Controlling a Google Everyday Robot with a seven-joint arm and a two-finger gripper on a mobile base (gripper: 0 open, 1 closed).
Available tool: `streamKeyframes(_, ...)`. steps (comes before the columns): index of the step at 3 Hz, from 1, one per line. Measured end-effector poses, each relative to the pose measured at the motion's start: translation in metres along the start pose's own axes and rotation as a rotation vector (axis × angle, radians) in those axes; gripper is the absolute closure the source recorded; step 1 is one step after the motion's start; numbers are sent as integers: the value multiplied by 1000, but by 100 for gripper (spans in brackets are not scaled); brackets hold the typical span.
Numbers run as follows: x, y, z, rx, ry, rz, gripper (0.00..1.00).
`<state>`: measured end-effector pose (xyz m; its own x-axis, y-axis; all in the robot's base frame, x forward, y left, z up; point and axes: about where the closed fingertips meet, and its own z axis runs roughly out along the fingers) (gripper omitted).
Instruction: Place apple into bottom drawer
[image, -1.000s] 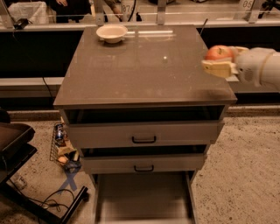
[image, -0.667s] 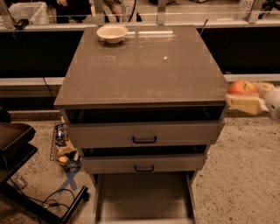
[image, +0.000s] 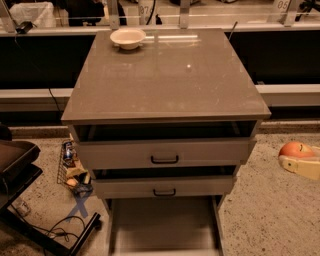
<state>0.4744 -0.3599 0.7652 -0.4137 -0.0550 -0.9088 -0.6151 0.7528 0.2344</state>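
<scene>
So the apple (image: 296, 149) is out at the far right, low down beside the cabinet, roughly level with the gap between the two upper drawers (image: 164, 159). It sits in the cream gripper (image: 299, 161), which is closed around it: one finger shows under the fruit, and the other I can't really make out. Most of the arm is cut off by the edge of the view.

The bottom drawer (image: 162, 227) is pulled out at the foot of the cabinet, floor bare, low walls on both sides. The apple is well apart from it, off to the right and higher up, so my read is the carry is maybe halfway there.

Stuff that could go wrong, imo:
- Swinging straight left at this height would run the apple into the cabinet's right side or the drawer fronts sticking out above the tray. It needs to come around the front first.
- The drawer wall is low but it's there, so dropping too early could clip it.
- Round apple, flat floor: let go from high up and it probably rolls or hops out.

The bowl (image: 128, 37) at the back of the table (image: 170, 80) is way out of the path, no worry there.
</scene>
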Motion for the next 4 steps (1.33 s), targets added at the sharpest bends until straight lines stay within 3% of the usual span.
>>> streamKeyframes(1, 0, 0, 0, 0, 0, 0, 100)
streamKeyframes(2, 9, 3, 20, 2, 9, -5, 100)
streamKeyframes(3, 62, 7, 59, -22, 25, 50, 100)
streamKeyframes(4, 123, 9, 89, -71, -16, 54, 100)
